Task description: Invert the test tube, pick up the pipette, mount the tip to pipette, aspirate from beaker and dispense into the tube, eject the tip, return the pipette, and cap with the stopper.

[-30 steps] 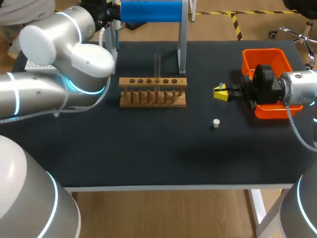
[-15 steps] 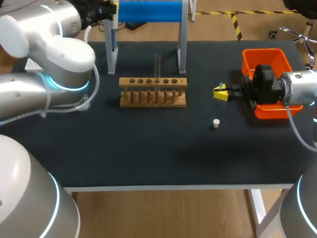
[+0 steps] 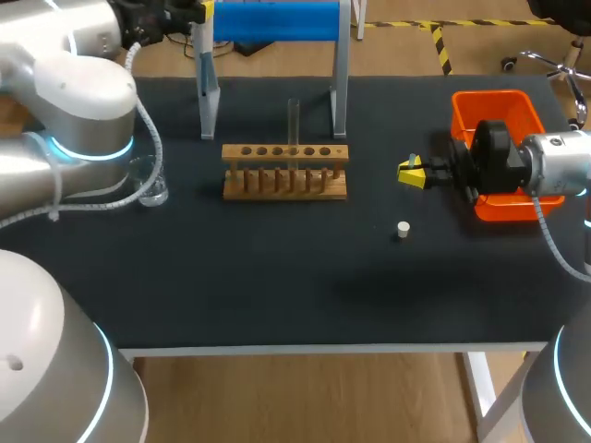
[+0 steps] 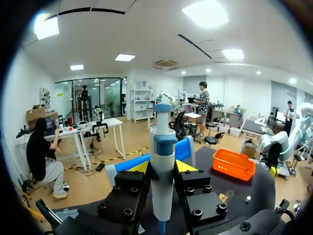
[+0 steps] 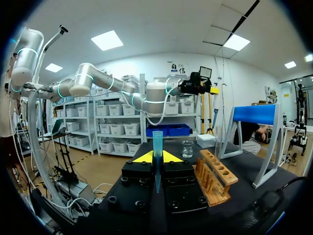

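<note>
Evidently the pipette is already in hand and mounting the tip is the current step: the left claw (image 4: 162, 169) is clamped on the pipette (image 4: 164, 144), whose body stands upright between the fingers, while the right claw (image 5: 156, 157) pinches a blue tip (image 5: 157, 142) with its wide end clear of the fingers. Measured from the wooden rack (image 3: 284, 172), the left arm is raised behind and to its left, beside the blue stand (image 3: 277, 20), with the claw high off the table (image 3: 277, 286). The right arm lies low and level to the rack's right, claw pointing toward the rack, with the orange bin (image 3: 494, 109) farther right. The test tube (image 3: 294, 120) stands upright in the rack, the beaker (image 3: 150, 182) sits to the rack's left, and the white stopper (image 3: 403, 228) lies to the rack's right, nearer the front edge. Next, I judge, the pipette's nose must be brought to the tip, lined up with its open end and pressed in squarely. A skewed push could knock the tip loose.
</note>
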`<action>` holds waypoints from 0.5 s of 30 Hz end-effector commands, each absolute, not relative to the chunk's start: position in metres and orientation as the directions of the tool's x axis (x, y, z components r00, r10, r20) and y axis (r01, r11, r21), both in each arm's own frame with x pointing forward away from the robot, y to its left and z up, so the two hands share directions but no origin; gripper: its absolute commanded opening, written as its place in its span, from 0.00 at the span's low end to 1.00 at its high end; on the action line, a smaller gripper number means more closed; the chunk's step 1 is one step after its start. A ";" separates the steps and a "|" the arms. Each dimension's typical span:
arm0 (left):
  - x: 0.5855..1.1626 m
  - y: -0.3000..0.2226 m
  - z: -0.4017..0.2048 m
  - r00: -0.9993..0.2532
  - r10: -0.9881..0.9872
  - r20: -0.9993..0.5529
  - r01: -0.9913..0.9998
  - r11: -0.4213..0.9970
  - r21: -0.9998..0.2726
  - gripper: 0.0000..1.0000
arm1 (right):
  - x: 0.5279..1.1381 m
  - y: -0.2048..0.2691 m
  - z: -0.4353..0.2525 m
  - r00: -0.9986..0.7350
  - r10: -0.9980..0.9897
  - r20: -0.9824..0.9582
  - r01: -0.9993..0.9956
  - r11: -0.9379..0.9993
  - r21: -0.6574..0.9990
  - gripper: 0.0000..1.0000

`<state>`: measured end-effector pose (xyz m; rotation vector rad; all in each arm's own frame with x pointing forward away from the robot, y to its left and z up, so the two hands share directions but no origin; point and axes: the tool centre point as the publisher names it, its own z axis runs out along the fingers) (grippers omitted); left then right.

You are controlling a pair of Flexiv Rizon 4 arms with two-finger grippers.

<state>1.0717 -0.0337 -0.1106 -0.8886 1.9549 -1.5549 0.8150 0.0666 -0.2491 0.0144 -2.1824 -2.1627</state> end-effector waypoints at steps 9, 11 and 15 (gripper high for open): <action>1.071 -0.029 -0.111 -0.731 -0.681 0.042 -0.184 0.138 -0.973 0.00 | 0.815 0.066 -0.249 -0.997 -0.057 0.043 0.042 0.011 0.999 0.00; 1.071 -0.029 -0.111 -0.731 -0.681 0.042 -0.184 0.138 -0.973 0.00 | 0.815 0.066 -0.249 -0.997 -0.057 0.043 0.042 0.011 0.999 0.00; 1.063 -0.029 -0.105 -0.766 -0.643 0.019 -0.154 0.155 -0.976 0.00 | 0.815 0.066 -0.249 -0.997 -0.057 0.043 0.042 0.011 0.999 0.00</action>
